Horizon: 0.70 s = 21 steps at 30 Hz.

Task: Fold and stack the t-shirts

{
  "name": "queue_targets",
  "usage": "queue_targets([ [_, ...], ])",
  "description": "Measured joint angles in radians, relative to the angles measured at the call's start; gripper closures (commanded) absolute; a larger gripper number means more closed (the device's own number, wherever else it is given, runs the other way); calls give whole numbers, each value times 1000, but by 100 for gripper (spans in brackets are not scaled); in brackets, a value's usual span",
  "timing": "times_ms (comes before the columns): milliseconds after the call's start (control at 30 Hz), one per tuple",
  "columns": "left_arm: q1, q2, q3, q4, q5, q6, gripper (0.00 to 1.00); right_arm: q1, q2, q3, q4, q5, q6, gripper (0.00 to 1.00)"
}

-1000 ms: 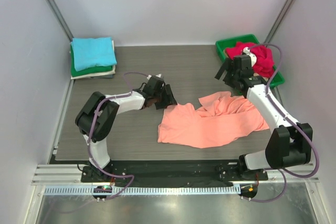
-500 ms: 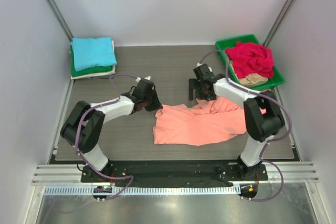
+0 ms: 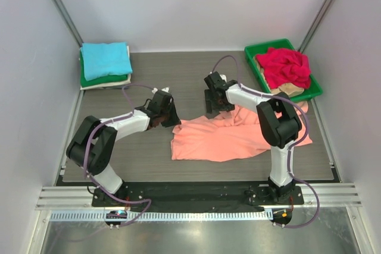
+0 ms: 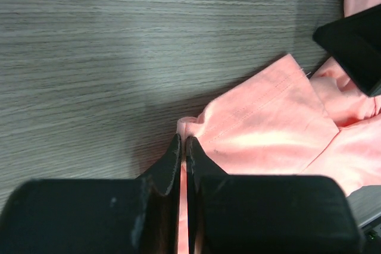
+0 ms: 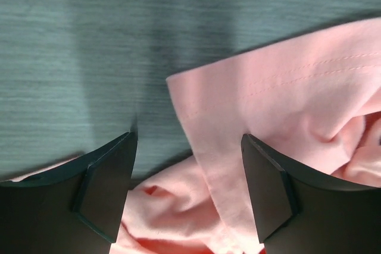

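Tabletop (image 3: 178, 75): grey wood-grain, walled in by pale panels on three sides.

Salmon-orange t-shirt (image 3: 220, 141): the largest cloth. It lies loose and unfolded on the tabletop, right of centre in the near half. Its left part is fairly flat, and its right part is bunched in folds at the far edge. The left wrist view shows a stitched hem on a flap of it (image 4: 268, 129). The right wrist view shows a stitched hem running along a flat flap (image 5: 286, 87).

Green tray (image 3: 269, 44): in the far right corner. It holds a crumpled red t-shirt (image 3: 286, 66) lying on top of a beige one (image 3: 289, 90).

Folded stack: in the far left corner, well apart from the loose shirt. It has a turquoise t-shirt (image 3: 105, 59) on top, a green t-shirt (image 3: 101, 80) beneath it and a white t-shirt (image 3: 104, 85) at the bottom.

Left gripper (image 3: 172, 120): low over the tabletop at the far left corner of the salmon-orange t-shirt. The jaws are pressed together (image 4: 183, 144), pinching the shirt's edge, and a thin strip of salmon cloth shows between them.

Right gripper (image 3: 215, 106): at the far edge of the same shirt, by the bunched folds. The jaws are spread (image 5: 187, 141) and straddle the hemmed flap, with cloth between them but not clamped.
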Motion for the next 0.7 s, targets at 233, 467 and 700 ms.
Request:
queue_targets([
  [233, 0, 7, 0, 1, 6, 11, 100, 0, 9, 72, -23, 98, -8, 15],
  [467, 0, 16, 0, 8, 12, 15, 100, -33, 31, 170, -22, 160, -10, 14],
  [700, 3, 17, 0, 10, 22, 16, 100, -126, 119, 178, -29, 151, -8, 16],
])
